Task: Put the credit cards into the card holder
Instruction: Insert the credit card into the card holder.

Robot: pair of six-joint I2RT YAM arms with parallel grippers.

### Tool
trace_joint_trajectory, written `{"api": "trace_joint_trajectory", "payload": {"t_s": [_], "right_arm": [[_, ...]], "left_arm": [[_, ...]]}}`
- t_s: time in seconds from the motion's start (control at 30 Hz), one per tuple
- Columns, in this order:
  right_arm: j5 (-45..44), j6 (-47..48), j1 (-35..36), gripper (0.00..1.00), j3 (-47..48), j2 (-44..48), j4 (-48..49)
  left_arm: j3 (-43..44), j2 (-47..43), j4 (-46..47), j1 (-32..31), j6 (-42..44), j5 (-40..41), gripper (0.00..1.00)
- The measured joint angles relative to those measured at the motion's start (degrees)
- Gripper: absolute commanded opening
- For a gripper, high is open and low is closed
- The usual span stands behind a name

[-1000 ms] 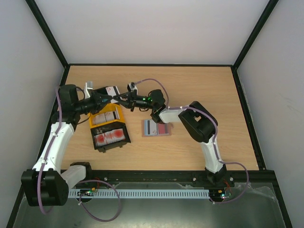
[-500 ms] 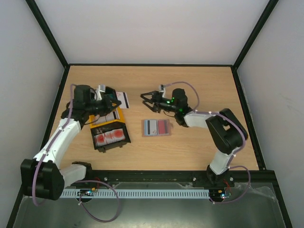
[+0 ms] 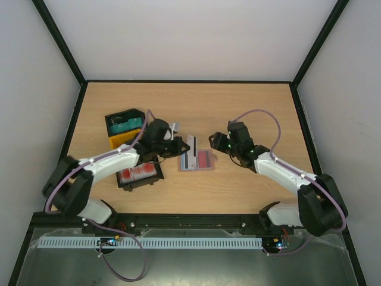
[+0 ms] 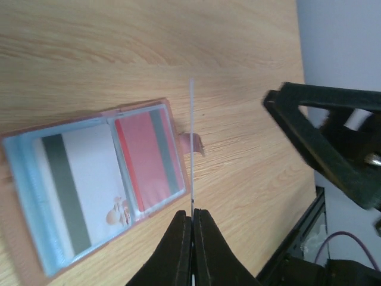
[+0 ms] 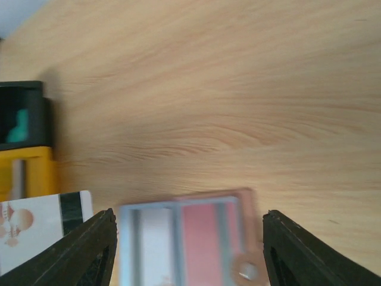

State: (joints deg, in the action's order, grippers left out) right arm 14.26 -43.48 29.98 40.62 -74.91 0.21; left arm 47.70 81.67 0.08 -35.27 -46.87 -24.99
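The card holder [image 3: 197, 161] lies open on the table, with a white striped card [image 4: 77, 185] in one pocket and a red card [image 4: 149, 155] in the other. My left gripper [image 3: 180, 146] is shut on another white striped credit card [image 3: 191, 145], held on edge above the holder's top edge. In the left wrist view this card [image 4: 192, 149] shows edge-on, rising from the shut gripper [image 4: 192, 213]. My right gripper [image 3: 215, 142] hovers open just right of that card. In its own view it [image 5: 189, 215] straddles the holder [image 5: 190, 238] with nothing held.
A black tray [image 3: 124, 121] holding a teal card and a yellow tray [image 3: 121, 141] stand at the back left. Nearer sits a black tray [image 3: 140, 175] with red-and-white cards. The left arm's forearm passes over these trays.
My right gripper let go of the card and opened. My left arm carried the card from above the trays to the holder. The right gripper drew back to the holder's right side.
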Motion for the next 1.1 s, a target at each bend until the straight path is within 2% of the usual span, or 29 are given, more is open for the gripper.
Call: {"api": "trace_joint_trajectory", "payload": {"t_s": [0.17, 0.3, 0.47, 0.63, 0.83, 1.1], "right_arm": [[-7.91, 4.92, 0.04, 0.68, -1.92, 4.2, -8.17], [-9.81, 8.72, 0.57, 0.68, -1.9, 3.04, -11.17], [-10.27, 11.43, 5.35, 0.68, -0.9, -3.39, -13.16], [-12.31, 11.61, 10.05, 0.67, 1.51, -8.79, -13.6], [-16.26, 11.63, 10.51, 0.66, 2.05, -11.13, -14.12], [-13.81, 11.54, 10.56, 0.58, 2.12, -14.93, -14.01]], "left_arm": [[0.0, 10.32, 7.06, -5.25, -2.58, 3.06, 0.03], [-0.04, 13.9, 10.43, -6.84, -4.81, 4.22, 0.03], [-0.42, 13.99, 12.46, -6.95, -6.75, 5.9, 0.03], [-4.5, 11.93, 13.68, -6.95, -8.79, 7.45, 0.03], [-8.02, 11.98, 15.58, -6.95, -10.45, 7.43, 0.03], [-8.04, 13.4, 17.75, -6.95, -10.71, 6.54, 0.03]]}}
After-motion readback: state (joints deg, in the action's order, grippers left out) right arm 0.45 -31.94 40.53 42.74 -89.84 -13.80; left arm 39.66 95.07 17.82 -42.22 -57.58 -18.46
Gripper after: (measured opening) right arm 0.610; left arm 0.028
